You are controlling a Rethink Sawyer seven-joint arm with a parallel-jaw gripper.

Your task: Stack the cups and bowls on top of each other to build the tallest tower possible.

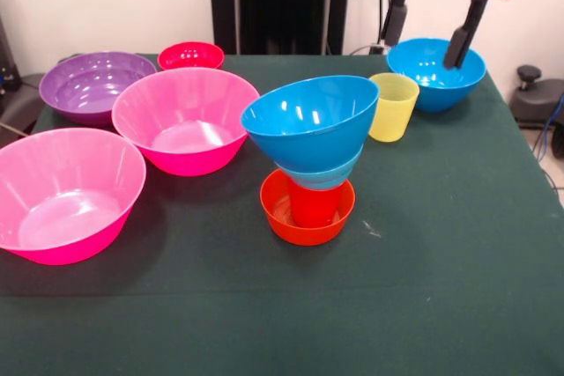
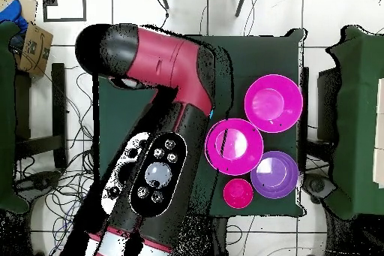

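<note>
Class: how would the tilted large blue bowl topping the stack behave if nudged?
The large blue bowl probably slides off easily: it sits tilted on the narrower small light-blue bowl. Its glossy plastic looks slippery. It seems light, being thin-walled.

front view faces the table [image 1: 458,305] close; overhead looks straight down; both share it.

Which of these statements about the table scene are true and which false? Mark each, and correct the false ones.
1. The tower has a blue bowl on top. True.
2. The yellow cup is part of the tower. False: it stands alone beside it.
3. Two pink bowls stand on the table. True.
4. The gripper holds the purple bowl. False: it hangs open over another blue bowl, holding nothing.
5. The tower's bottom piece is orange. True.
</note>
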